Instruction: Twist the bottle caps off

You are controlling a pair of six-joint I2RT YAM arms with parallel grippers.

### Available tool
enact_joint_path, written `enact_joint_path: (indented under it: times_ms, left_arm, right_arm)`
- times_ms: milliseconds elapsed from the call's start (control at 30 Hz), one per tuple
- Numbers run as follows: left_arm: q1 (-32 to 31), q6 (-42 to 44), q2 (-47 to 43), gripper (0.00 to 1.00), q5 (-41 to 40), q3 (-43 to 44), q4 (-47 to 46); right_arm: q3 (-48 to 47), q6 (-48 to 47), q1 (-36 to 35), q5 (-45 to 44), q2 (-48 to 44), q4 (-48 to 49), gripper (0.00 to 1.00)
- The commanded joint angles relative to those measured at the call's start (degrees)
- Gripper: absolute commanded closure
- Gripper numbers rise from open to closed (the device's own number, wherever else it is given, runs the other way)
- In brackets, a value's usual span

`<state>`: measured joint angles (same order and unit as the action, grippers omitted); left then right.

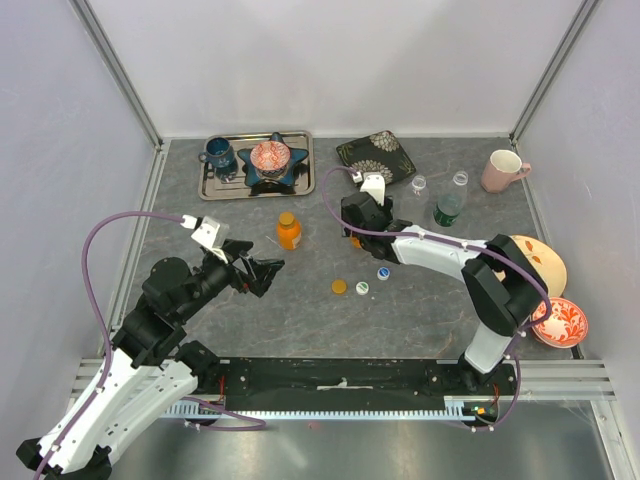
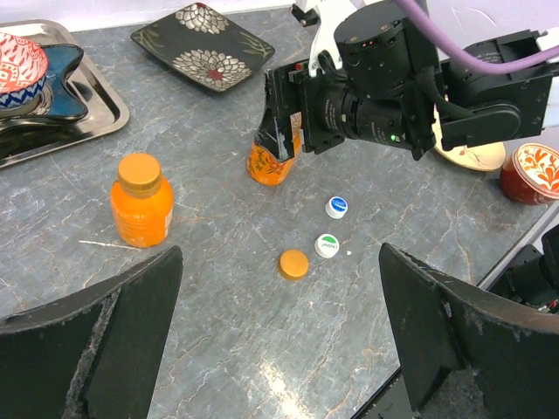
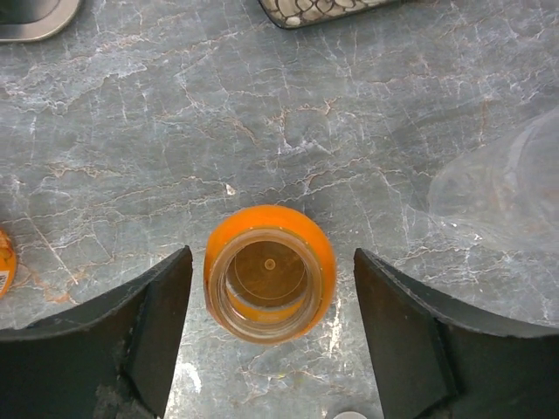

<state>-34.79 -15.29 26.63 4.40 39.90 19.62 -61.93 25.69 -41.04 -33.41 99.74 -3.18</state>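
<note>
Starting at the lower left of the overhead view, I am seeing the left jaws spread wide and holding nothing, hovering over the worktop. Up and to the right of them the capped orange bottle is standing upright, its long axis vertical. The screwed-on orange cap is facing straight up. I am judging this to be the one cap left to unscrew, and the left arm looks slightly nearer to it than the right, with nothing lying between. The steel tray is sitting well apart at the upper left. Moving rightward, three caps are lying flat in the middle of the worktop: the loose orange cap, the green-and-white cap and the blue-and-white cap. All three are below the line between the two bottles. Right of centre, the right jaws are pointing down around the open orange bottle. They are standing apart with a gap on each side, so they are released and gripping nothing. If the right arm is going to the capped bottle, I am expecting it to need to lift clear of this open one first. Farther right, the green bottle and the pink mug are standing out of the way.
</note>
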Motion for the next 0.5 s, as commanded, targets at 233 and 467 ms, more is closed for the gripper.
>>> enact_joint_path:
  times_ms: [233, 467]
  left_arm:
    - [0.1, 2.0, -0.3, 0.00, -0.1, 1.3, -0.6]
    - [0.1, -0.3, -1.9, 0.01, -16.2, 1.7, 1.4]
  right_arm:
    - [-9.1, -2.8, -2.4, 3.4, -10.4, -2.1, 0.13]
    - [-18.8, -7.4, -7.8, 25.1, -4.7, -2.0, 0.15]
